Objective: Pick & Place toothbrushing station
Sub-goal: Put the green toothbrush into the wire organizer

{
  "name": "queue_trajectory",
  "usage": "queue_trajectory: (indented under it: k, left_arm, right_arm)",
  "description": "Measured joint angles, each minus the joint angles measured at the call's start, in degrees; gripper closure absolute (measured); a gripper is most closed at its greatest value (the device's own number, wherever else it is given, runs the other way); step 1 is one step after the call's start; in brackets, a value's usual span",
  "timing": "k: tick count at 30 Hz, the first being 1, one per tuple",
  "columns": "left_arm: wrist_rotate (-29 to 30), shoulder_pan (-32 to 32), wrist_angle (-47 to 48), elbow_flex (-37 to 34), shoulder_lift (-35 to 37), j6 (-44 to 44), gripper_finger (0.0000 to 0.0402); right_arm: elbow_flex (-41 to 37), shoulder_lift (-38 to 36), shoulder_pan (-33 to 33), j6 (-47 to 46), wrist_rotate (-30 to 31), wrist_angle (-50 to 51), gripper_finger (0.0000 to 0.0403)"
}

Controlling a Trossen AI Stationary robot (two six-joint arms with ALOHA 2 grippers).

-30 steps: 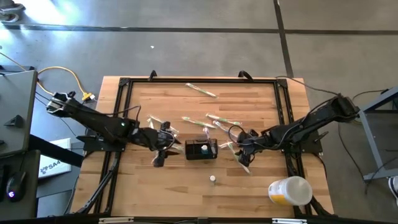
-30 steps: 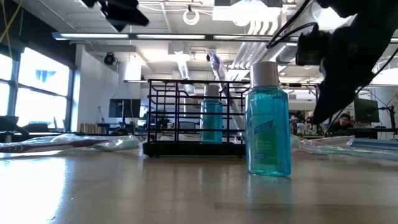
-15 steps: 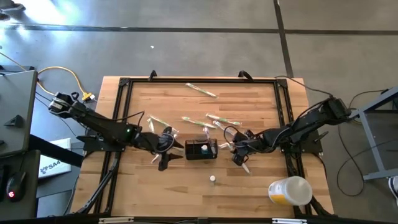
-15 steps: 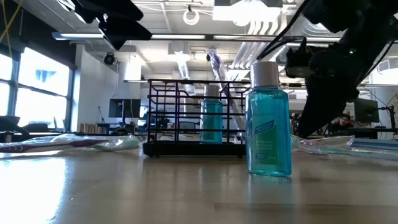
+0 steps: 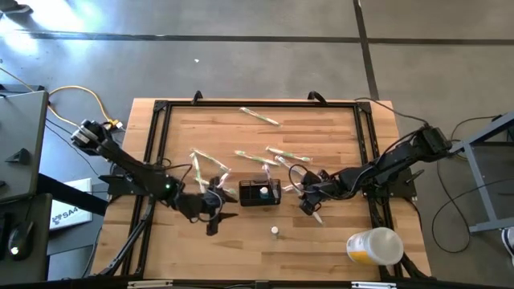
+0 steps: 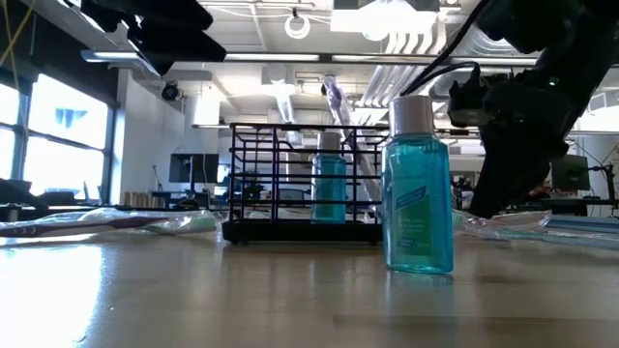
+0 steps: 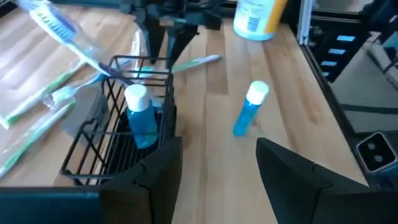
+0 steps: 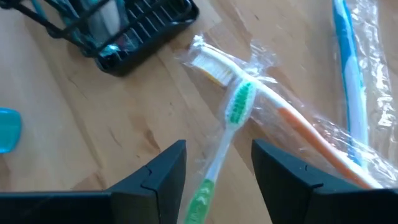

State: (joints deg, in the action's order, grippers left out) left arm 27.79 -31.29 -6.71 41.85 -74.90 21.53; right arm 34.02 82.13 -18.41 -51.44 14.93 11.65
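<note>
The toothbrushing station (image 5: pixel 259 193) is a small black wire caddy in the table's middle. It holds a blue bottle (image 7: pixel 140 116) and a wrapped toothbrush (image 7: pixel 68 32). My left gripper (image 5: pixel 220 220) hangs open near its left near corner, above the table, touching nothing. My right gripper (image 8: pixel 217 168) is open to the right of the caddy, pointing down. Its fingers stand on either side of a wrapped green toothbrush (image 8: pixel 229 122) that lies flat on the wood. A second blue bottle (image 6: pixel 418 188) stands upright nearer the front edge.
Several wrapped toothbrushes (image 5: pixel 283 152) lie behind and beside the caddy, and one more (image 5: pixel 259 116) near the far edge. An orange-handled one (image 8: pixel 298 124) crosses the green one. A white-and-yellow tub stands upright at the near right corner. Black rails (image 5: pixel 157 136) frame the tabletop.
My left gripper has moved down and toward the table's near edge, past the caddy's left side. My right gripper has sunk a little toward the green toothbrush. The caddy, bottles and toothbrushes have stayed put.
</note>
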Motion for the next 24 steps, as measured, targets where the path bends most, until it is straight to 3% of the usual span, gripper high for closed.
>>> queue_trajectory:
  k: [12, 24]
  left_arm:
    - [0.3, 0.2, -1.0, 0.0, -3.1, 1.3, 0.0203]
    - [-1.7, 0.2, -2.3, 0.0, -3.1, 4.0, 0.0203]
  right_arm:
    - [0.0, 4.4, -0.4, -4.2, -0.4, -1.5, 0.0228]
    - [0.2, 8.7, -1.3, -3.8, 3.3, -3.5, 0.0231]
